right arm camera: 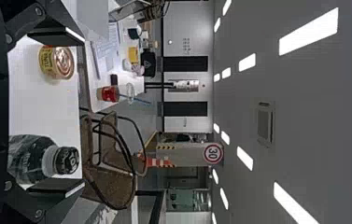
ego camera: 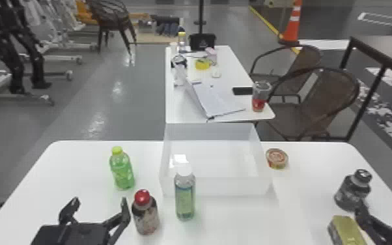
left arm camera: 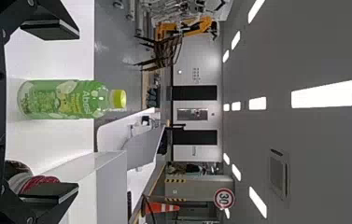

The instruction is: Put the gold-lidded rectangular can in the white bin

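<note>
The gold-lidded rectangular can (ego camera: 347,230) stands at the near right of the table, cut by the head view's bottom edge. Just right of it is a finger of my right gripper (ego camera: 369,221); the right wrist view has the right gripper (right arm camera: 78,112) open, its fingers wide apart and nothing held. The white bin (ego camera: 216,186) sits at the table's far middle, left of and beyond the can. My left gripper (ego camera: 99,201) is parked at the near left, open and holding nothing. In the left wrist view, the left gripper (left arm camera: 74,111) faces the green bottle.
A dark black-capped bottle (ego camera: 352,190) stands just beyond the can. A round tin (ego camera: 277,158) is right of the bin. A clear bottle with green liquid (ego camera: 185,198) is before the bin, with a red-capped bottle (ego camera: 145,215) and green bottle (ego camera: 122,171) leftward.
</note>
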Robot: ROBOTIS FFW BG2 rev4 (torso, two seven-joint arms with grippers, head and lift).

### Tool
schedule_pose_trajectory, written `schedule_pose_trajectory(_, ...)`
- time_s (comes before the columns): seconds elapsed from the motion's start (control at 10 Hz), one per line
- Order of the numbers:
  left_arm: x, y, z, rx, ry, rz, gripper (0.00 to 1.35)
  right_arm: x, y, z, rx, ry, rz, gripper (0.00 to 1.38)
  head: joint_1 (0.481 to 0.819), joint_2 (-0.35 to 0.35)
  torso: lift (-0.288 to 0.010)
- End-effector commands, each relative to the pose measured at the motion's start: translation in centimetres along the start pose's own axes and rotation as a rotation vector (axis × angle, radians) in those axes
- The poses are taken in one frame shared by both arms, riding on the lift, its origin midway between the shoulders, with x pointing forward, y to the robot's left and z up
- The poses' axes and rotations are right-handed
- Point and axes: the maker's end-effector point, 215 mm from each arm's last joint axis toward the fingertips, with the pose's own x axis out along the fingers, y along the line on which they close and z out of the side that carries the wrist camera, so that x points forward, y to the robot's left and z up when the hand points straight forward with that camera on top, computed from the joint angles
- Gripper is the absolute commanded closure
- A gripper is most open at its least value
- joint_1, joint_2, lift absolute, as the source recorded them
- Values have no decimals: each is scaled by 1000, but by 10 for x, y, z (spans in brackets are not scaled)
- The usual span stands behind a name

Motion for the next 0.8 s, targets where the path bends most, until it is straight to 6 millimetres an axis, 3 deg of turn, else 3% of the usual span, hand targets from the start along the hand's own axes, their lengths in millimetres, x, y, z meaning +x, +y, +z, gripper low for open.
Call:
schedule_pose_trajectory(0.0, -1, 1, -1, 0, 1, 1, 153, -12, -22, -8, -4, 2, -34, 219, 549, 0, -100)
schedule_pose_trajectory(0.7, 0, -1, -2, -6, -3, -9, 153, -49, -31, -79, 133, 68, -31, 220, 549, 0, -100)
